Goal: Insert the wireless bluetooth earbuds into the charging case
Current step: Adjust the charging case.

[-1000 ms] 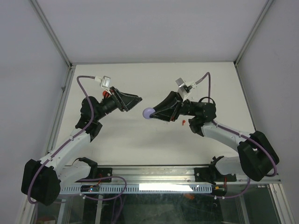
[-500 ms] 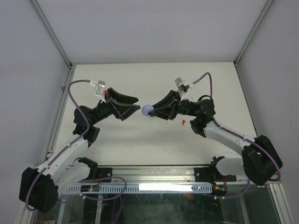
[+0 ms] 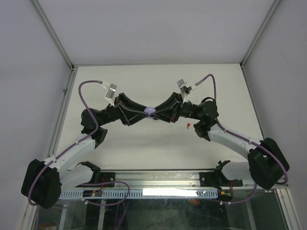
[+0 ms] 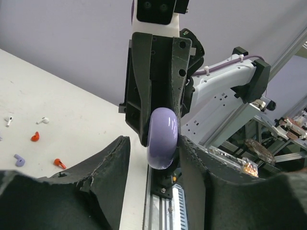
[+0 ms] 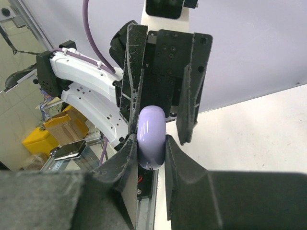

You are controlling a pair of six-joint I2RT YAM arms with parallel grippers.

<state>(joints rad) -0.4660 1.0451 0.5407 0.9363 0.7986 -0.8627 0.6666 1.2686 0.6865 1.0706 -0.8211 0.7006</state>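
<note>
Charging case (image 3: 150, 111): lavender, rounded and closed. It is held clear of the table (image 3: 144, 143), over the middle, where the two arms meet tip to tip.
Right gripper (image 3: 158, 112): reaches in from the right. Its jaws are pressed onto the two flat faces of the charging case and pinch it edge-on.
Right gripper fingers (image 5: 127, 160): both pads lie against the case, one on each face.
Left gripper (image 3: 143, 112): reaches in from the left. Its jaws are spread and straddle the same case.
Left gripper fingers (image 4: 192, 160): one finger sits against the case. The other stands apart from it, with a visible gap.
Earbuds (image 4: 34, 137): five small stemmed pieces lie loose on the table in the left wrist view: two white, two red and one lavender. All are well apart from the case, and none is in either gripper.
Red earbud (image 3: 188, 126): the only earbud the top view shows. It lies on the table right of the grippers, beside the right arm's wrist.
Case interior: cannot tell; no opening is in view.
</note>
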